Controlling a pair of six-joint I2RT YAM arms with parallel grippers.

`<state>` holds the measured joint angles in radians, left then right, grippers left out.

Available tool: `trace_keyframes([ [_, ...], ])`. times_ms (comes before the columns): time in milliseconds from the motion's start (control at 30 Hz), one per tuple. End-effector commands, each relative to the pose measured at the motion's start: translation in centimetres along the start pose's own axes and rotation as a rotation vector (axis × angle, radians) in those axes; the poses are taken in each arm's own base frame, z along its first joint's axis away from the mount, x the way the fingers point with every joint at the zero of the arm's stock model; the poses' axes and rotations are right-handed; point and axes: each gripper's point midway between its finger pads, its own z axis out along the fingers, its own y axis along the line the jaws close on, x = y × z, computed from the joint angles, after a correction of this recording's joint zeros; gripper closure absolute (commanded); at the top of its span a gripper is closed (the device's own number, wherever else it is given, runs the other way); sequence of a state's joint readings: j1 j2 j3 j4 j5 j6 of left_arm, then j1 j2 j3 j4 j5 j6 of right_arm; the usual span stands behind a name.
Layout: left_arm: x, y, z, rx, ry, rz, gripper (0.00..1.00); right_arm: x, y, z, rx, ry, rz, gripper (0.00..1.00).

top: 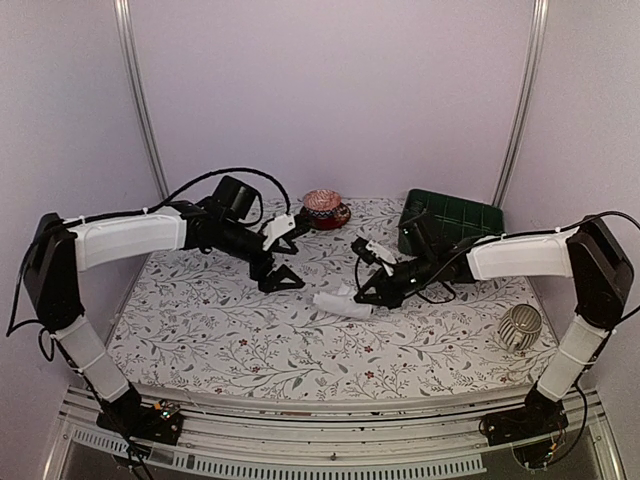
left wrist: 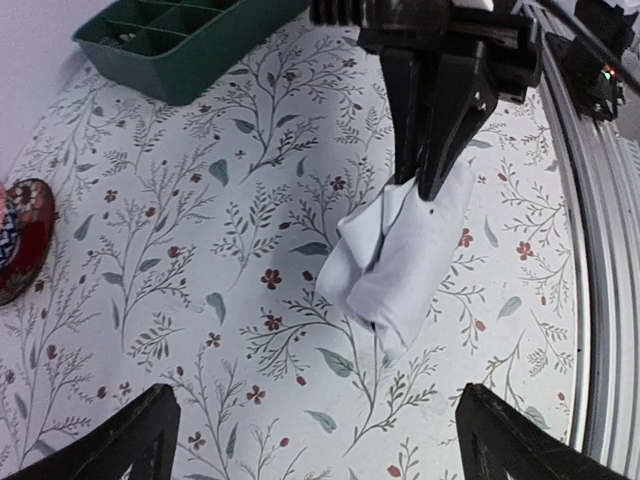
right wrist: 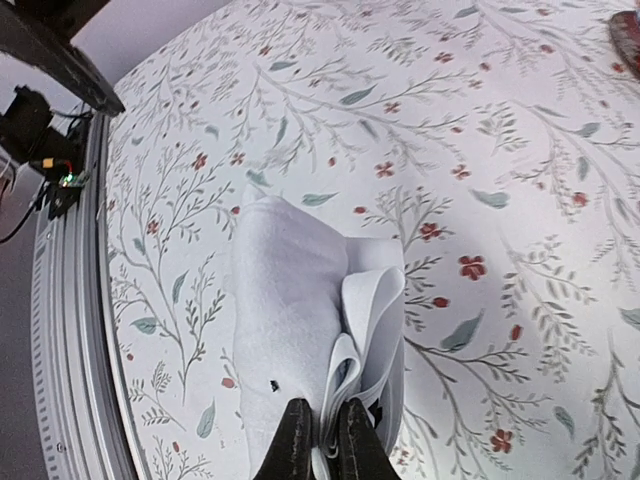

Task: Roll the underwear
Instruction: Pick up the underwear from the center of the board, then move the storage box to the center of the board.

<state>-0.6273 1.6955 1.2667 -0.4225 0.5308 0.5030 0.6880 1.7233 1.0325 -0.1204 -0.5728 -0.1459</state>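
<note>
Right tool pinches rolled white underwear

We log bare bench well in front of the green tray; underwear and red bowl sit to its left.

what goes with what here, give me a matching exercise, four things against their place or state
Things:
1. underwear
2. tray
3. bowl
4. left end effector

Place or state:
a. open, holding nothing
b. far right corner
c. pinched by the right end effector
d. far edge, left of the tray

Pairs: 1-c, 2-b, 3-d, 4-a
</note>
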Motion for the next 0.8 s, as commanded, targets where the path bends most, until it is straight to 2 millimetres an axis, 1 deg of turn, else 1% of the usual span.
trace_keyframes([
  [0, 1.3, 2.7, -0.9, -0.176, -0.058, -0.019, 0.01, -2.9, -3.5, -3.6, 0.221, -0.089, 0.057, 0.98],
  [67, 2.2, 2.6, -1.0, -0.199, -0.070, -0.015, 0.01, -4.0, -5.2, -5.3, 0.317, -0.125, 0.097, 0.98],
  [200, 3.5, 2.2, -0.4, -0.200, -0.082, -0.027, 0.02, -6.6, -9.2, -9.9, 0.567, -0.204, 0.219, 0.98],
  [267, 3.9, 2.1, -0.1, -0.199, -0.084, -0.034, 0.01, -7.6, -11.2, -12.4, 0.711, -0.243, 0.283, 0.98],
  [300, 4.0, 2.2, 0.0, -0.202, -0.085, -0.035, 0.01, -8.1, -12.1, -13.2, 0.771, -0.258, 0.320, 0.98],
  [333, 4.2, 2.1, 0.1, -0.200, -0.086, -0.037, 0.01, -9.0, -12.7, -14.3, 0.825, -0.278, 0.338, 0.98],
  [400, 4.2, 1.9, 0.0, -0.196, -0.093, -0.038, 0.02, -10.2, -14.1, -15.8, 0.926, -0.322, 0.386, 0.98],
  [533, 4.2, 1.4, -0.2, -0.193, -0.113, -0.027, 0.01, -11.2, -16.2, -17.0, 1.045, -0.415, 0.507, 0.98],
  [567, 4.3, 1.5, -0.2, -0.196, -0.115, -0.024, 0.02, -11.8, -16.7, -17.4, 1.075, -0.436, 0.525, 0.98],
  [600, 4.4, 1.4, -0.2, -0.198, -0.115, -0.022, 0.01, -11.9, -17.4, -17.6, 1.117, -0.444, 0.550, 0.98],
  [667, 4.6, 1.4, 0.0, -0.196, -0.113, -0.024, 0.01, -11.5, -19.0, -18.1, 1.225, -0.452, 0.616, 0.98],
  [733, 4.8, 1.4, 0.4, -0.186, -0.109, -0.027, 0.01, -10.4, -20.4, -18.5, 1.353, -0.427, 0.675, 0.98],
  [767, 4.9, 1.4, 0.6, -0.181, -0.105, -0.030, 0.02, -10.0, -21.0, -18.7, 1.399, -0.449, 0.723, 0.98],
])
